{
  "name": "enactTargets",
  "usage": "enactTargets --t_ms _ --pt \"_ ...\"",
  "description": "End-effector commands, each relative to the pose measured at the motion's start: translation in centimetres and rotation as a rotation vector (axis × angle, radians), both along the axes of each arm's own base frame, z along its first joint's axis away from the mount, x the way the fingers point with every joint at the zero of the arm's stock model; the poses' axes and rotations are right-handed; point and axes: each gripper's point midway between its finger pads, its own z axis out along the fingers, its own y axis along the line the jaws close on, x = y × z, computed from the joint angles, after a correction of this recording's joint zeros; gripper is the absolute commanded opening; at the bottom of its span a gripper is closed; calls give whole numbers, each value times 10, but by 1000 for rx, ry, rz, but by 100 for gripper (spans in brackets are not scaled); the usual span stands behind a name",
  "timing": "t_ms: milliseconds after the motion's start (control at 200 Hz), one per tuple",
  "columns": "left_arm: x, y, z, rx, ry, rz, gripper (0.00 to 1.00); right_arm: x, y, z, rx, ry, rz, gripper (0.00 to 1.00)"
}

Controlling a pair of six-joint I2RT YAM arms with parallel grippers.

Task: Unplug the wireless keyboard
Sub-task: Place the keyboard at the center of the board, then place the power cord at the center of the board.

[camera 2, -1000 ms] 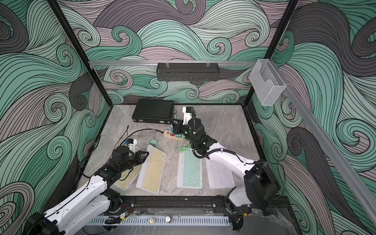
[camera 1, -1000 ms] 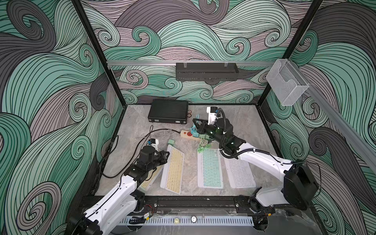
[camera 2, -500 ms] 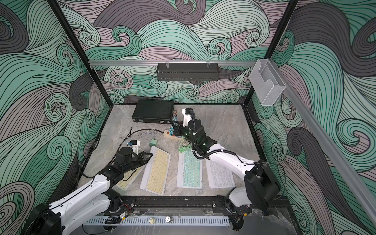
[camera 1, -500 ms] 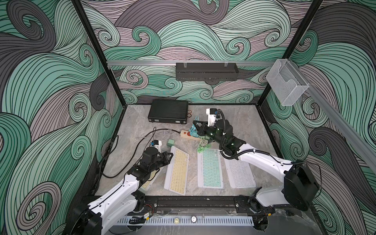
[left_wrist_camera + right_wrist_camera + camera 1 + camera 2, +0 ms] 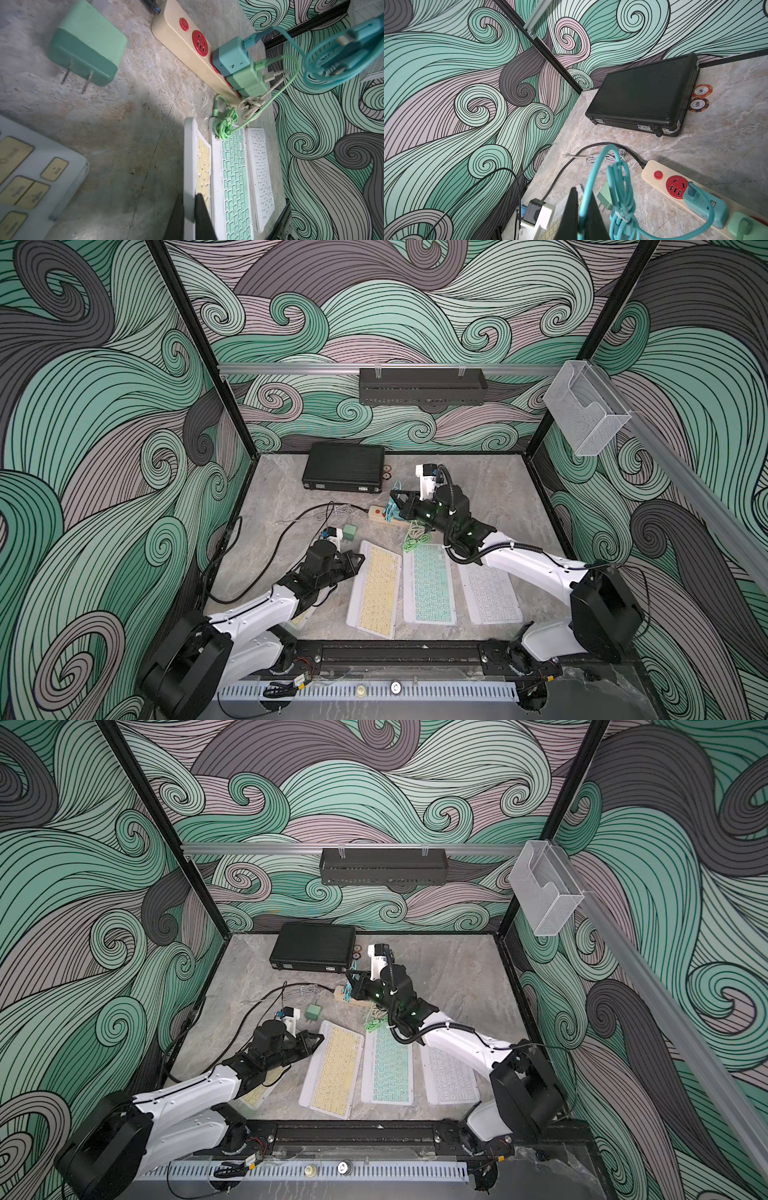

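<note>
The right tool (image 5: 581, 209) pinches the teal cable (image 5: 620, 193) (coil dangling) plugged into a charger (image 5: 710, 209) on the power strip (image 5: 649, 171).

The marble tabletop (image 5: 498, 489) bears a black case (image 5: 344, 467) and two chips (image 5: 387, 472) by its far edge, a power strip (image 5: 376, 512) and green charger (image 5: 350, 532) mid-surface, and a yellow keyboard (image 5: 376, 589), green keyboard (image 5: 430, 585) and white keyboard (image 5: 492, 597) along the front edge.

The white, yellow-keyed wireless keyboard (image 5: 376, 587) is held tilted by the left gripper near the table's (image 5: 498, 489) 6 o'clock edge, long axis running 12 to 6. At its 12 o'clock the bundled teal cable (image 5: 390, 512) hangs above the table, one end in a teal adapter (image 5: 230, 56), its other plug (image 5: 342, 40) free.
</note>
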Motion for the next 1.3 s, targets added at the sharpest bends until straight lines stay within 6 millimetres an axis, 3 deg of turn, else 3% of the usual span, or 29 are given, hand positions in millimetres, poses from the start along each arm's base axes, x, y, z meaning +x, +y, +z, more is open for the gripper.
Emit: enactTargets --t_ms 0,155,425,746,831,986,1076,1136,1296 --pt "-11 8 -31 128 78 -22 0 0 7 21 46 -38 18 0" --pt "-13 18 -41 212 106 -17 0 1 6 20 44 -38 12 0" --pt "-15 25 -39 266 108 -17 33 2 7 18 42 -33 15 0" --pt "-11 24 -28 297 98 -38 34 1 7 19 38 -35 15 0" --pt "-8 27 -13 328 74 -40 34 0 6 21 35 -39 13 0" --pt "4 39 36 367 -12 27 36 -2 7 20 16 -49 7 0" --pt "13 51 64 363 -69 121 46 -5 10 19 2 -57 11 0" --pt "18 61 82 349 -91 203 59 -7 13 18 -8 -60 16 0" --pt "34 74 132 360 -186 296 60 -6 35 0 -80 -44 35 0"
